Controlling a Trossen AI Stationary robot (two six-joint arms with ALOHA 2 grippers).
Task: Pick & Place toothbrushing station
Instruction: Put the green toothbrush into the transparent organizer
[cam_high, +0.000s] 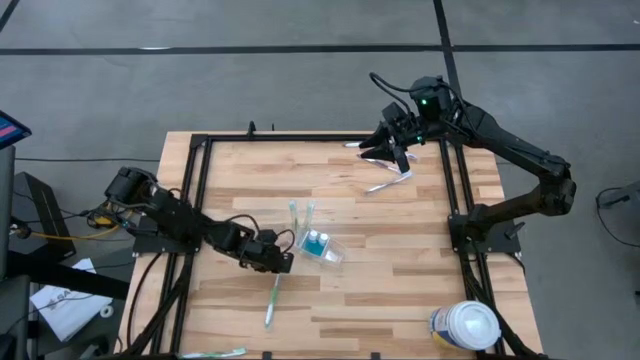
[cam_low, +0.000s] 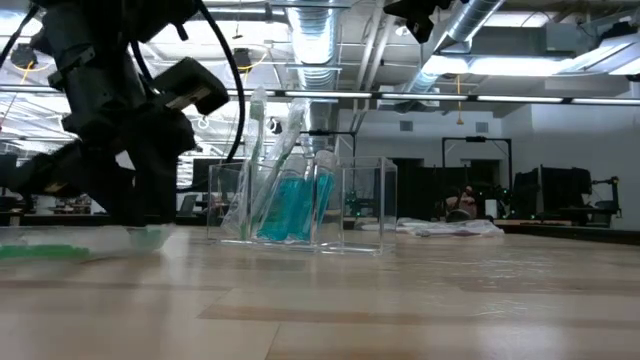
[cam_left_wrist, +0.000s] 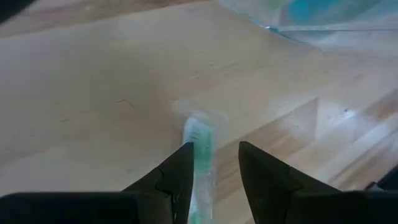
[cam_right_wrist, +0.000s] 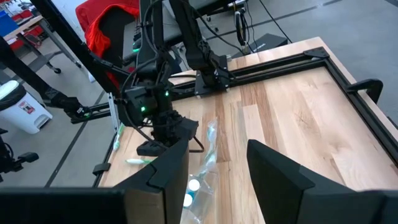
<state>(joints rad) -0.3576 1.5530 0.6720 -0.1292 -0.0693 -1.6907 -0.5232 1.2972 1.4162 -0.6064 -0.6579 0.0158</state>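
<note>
clear plastic holder (cam_high: 322, 246), wooden table (cam_high: 400, 260)

Both arms (cam_high: 190, 225) were matte black, jointed, trailing looped black cables; a green light (cam_high: 424, 100) glowed on the right wrist.

Left arm reaches from nine o'clock toward the table's centre, wrist bent low, left gripper (cam_high: 283, 262) close over the surface, its fingers (cam_left_wrist: 180, 171) parted with a clear gap. Right arm folds in from three o'clock, elbow outward; right gripper (cam_high: 393, 148) raised near one o'clock, fingers (cam_right_wrist: 171, 165) apart.
</note>
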